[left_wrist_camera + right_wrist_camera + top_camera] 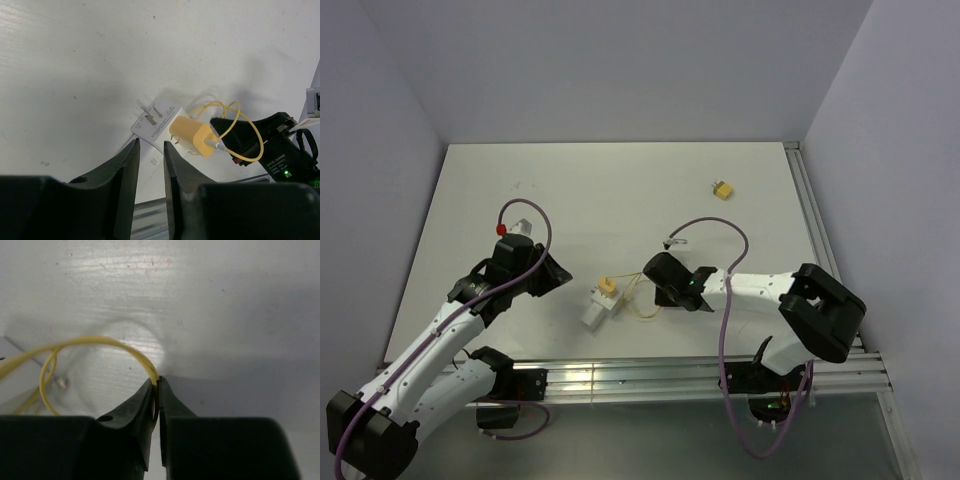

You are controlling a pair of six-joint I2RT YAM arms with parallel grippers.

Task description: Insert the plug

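Right wrist view shows the right pincer (156, 386) clamped together on the yellow wire loop (100, 339), a pinch that the top view hides. Left wrist view shows the left pincer (151, 146) slightly apart and holding nothing. It sits just short of one white block (159, 129), which one wired yellow connector (192, 136) touches. Only the top view shows the one plug (722, 190). It lies alone on the desk (620, 190) toward the far right, well apart from both pincers.
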